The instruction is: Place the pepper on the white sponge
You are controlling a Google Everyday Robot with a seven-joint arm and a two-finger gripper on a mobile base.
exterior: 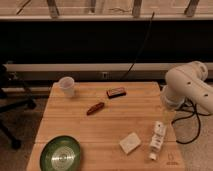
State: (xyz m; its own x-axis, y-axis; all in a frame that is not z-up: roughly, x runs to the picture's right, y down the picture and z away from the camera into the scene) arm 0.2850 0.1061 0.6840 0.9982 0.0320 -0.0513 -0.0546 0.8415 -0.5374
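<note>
Now end effector [153,153] wide & empty, out of view; pepper [95,108] well apart from white sponge, mid table [125,102].

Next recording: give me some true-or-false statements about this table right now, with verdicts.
1. The pepper lies on the sponge. False: it lies on the bare table, apart from the sponge.
2. The gripper hangs over the table's right side, just right of the sponge. False: it is out of view.
3. The gripper holds the pepper. False: it is open and empty.
4. The cup stands near the table's far left corner. True.
5. The green plate sits at the near left. True.
</note>
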